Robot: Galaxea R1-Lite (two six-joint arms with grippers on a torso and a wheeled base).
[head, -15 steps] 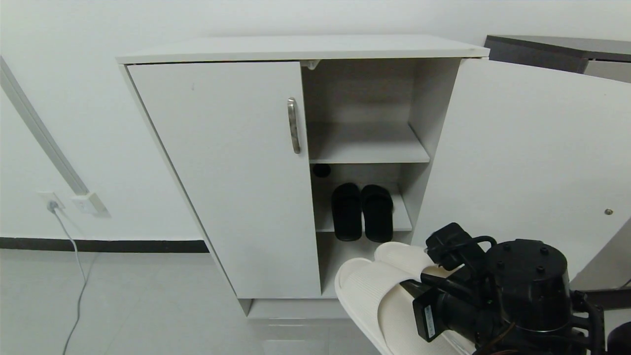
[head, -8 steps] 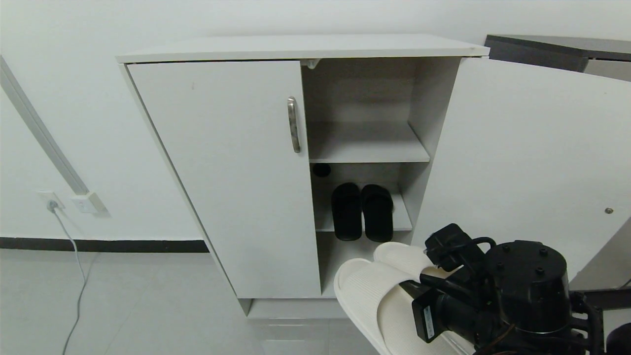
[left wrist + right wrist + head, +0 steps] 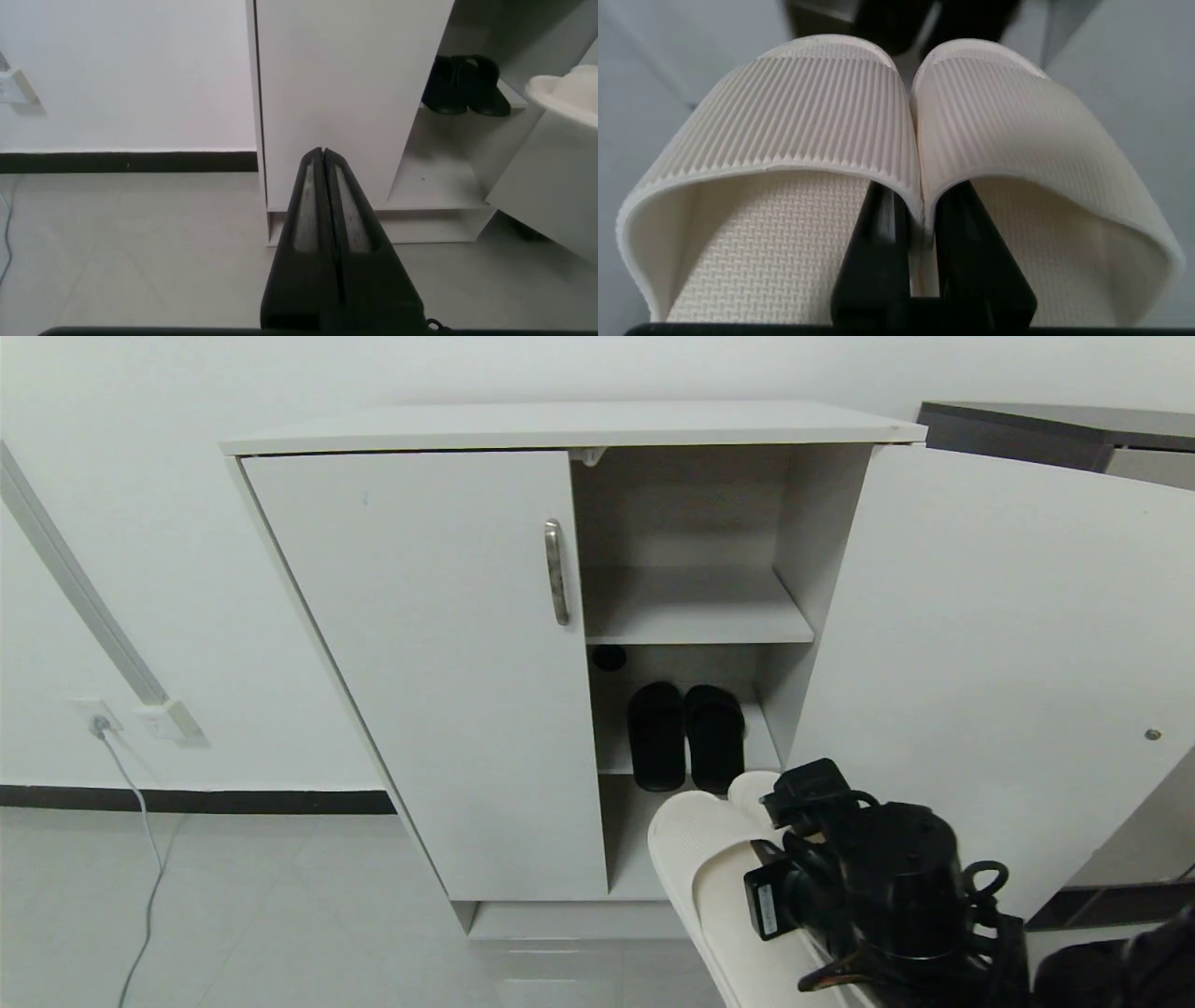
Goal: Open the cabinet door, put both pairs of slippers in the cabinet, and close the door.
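My right gripper [image 3: 920, 213] pinches the white slippers [image 3: 813, 121] by their touching inner edges, so both travel as one pair, toes forward. Just ahead, the black slippers [image 3: 686, 737] sit on the cabinet [image 3: 560, 425] middle shelf. I judge the bottom shelf [image 3: 630, 849] beneath them my target. My left gripper [image 3: 322, 187], pressed together and empty, hangs farther back.

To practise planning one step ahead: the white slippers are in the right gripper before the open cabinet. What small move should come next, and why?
Probably ease the right gripper forward, sliding the white slippers onto the bottom shelf. The door stands open, the black slippers occupy the middle shelf, and the white toes point at the space below.
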